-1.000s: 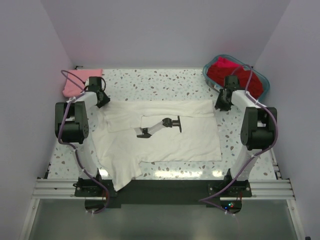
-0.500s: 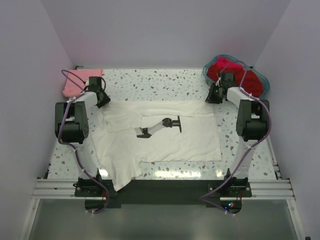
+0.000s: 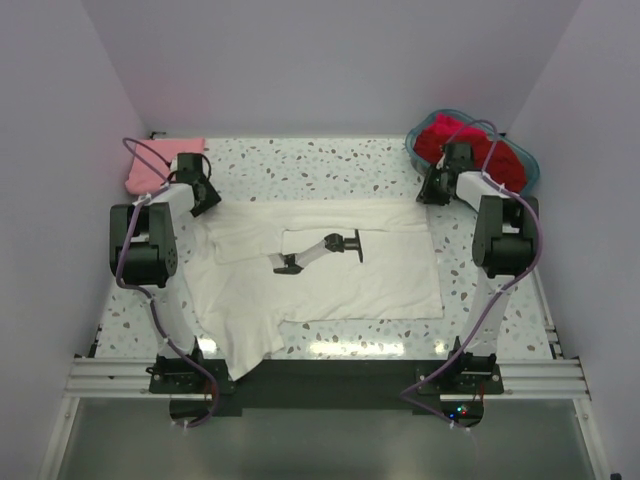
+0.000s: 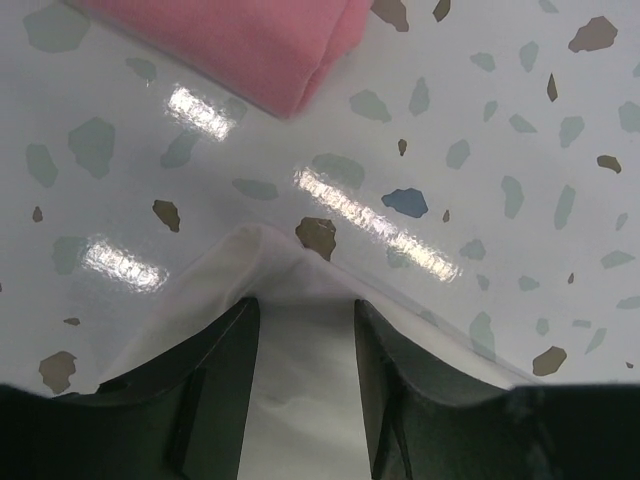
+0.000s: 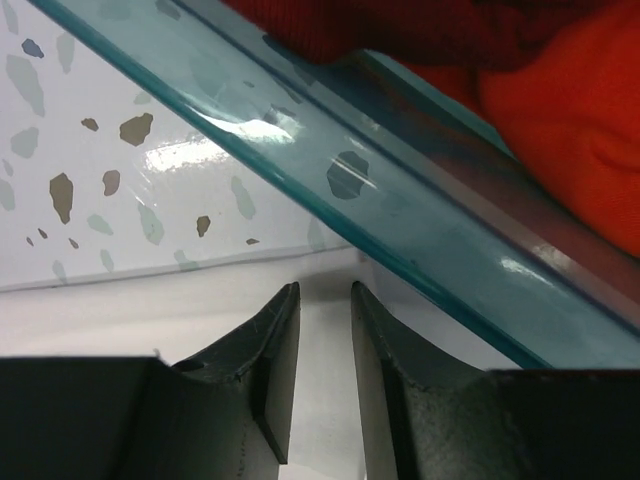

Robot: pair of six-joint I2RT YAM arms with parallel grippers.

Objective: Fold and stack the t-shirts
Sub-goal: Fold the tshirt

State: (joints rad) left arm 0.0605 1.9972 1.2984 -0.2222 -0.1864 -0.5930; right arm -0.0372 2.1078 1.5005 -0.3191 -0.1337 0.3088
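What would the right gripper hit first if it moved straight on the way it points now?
Probably the white shirt: its far-right corner lies right ahead of the right gripper in the wrist view. How near it is, the picture leaves unclear.

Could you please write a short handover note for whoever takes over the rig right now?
Left gripper: jaws astride the far-left corner of the white shirt; grip unclear.
Right gripper: jaws nearly closed over that shirt's far-right corner, beside the teal basket; grip unclear.
Things: white shirt spread on the table, its left part hanging over the near edge; pink shirt folded at the far left; red shirts in the basket.
Done: pink shirt folded.
Left: fold the white and red ones, then stack them all.
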